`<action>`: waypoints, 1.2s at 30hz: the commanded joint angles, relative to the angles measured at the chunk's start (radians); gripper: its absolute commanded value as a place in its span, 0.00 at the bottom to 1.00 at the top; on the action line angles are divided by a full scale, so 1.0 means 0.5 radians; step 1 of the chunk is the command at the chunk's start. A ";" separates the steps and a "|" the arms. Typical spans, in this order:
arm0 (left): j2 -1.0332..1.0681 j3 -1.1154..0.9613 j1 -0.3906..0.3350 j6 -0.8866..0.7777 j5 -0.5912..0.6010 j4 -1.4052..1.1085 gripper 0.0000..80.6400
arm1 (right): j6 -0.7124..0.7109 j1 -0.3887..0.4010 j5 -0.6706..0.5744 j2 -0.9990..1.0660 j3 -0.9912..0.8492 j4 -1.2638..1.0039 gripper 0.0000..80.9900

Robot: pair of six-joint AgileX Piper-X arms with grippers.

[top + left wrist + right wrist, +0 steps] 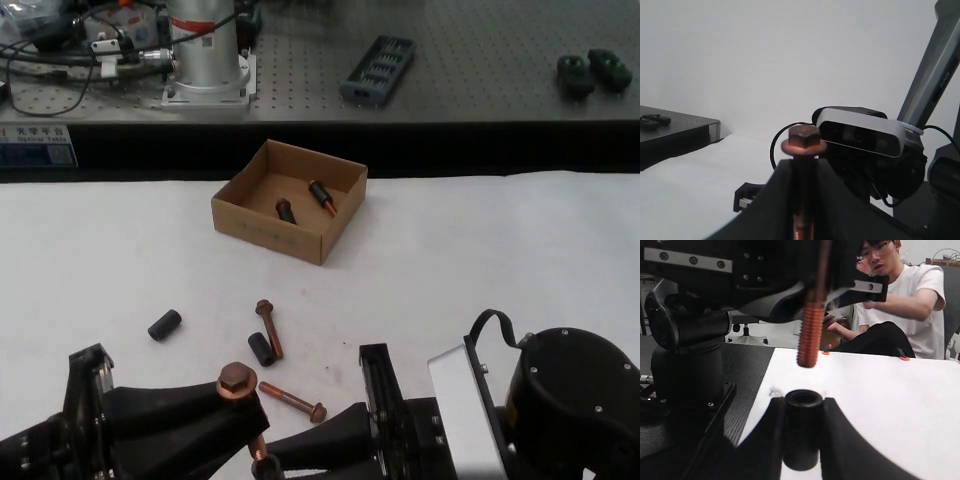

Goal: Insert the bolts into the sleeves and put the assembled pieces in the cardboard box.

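My left gripper (pixel 248 425) (pixel 802 200) is shut on a copper bolt (pixel 240 385) (pixel 803 145), head up and threaded end (pixel 811 335) pointing down. Right under that tip, with a small gap, a black sleeve (pixel 802 432) stands upright with its bore open, and my right gripper (pixel 802 440) (pixel 335 440) is shut on it. The cardboard box (pixel 262 225) sits at mid-bench with two assembled pieces (pixel 285 210) (pixel 321 194) inside. On the white sheet lie a loose sleeve (pixel 165 325), a bolt (pixel 267 322) touching another sleeve (pixel 262 349), and one more bolt (pixel 292 401).
A grey perforated bench (pixel 480 60) runs behind the white sheet, carrying a metal cylinder stand (pixel 205 50), a dark rack (pixel 377 68) and cables. The right arm's wrist camera (pixel 860 135) sits close beyond the held bolt. A person (pixel 900 305) sits off the left end of the table.
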 commanded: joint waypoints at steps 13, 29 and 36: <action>0.006 0.000 -0.011 0.099 -0.007 0.012 0.01 | 0.097 0.007 -0.030 0.008 -0.005 -0.051 0.08; 0.054 -0.432 0.131 0.214 -0.140 0.405 0.01 | -0.017 -0.269 0.051 0.008 -0.071 -0.151 0.08; 0.440 -0.518 0.212 0.304 -0.034 0.255 0.01 | -0.018 -0.418 -0.137 0.008 -0.202 0.049 0.08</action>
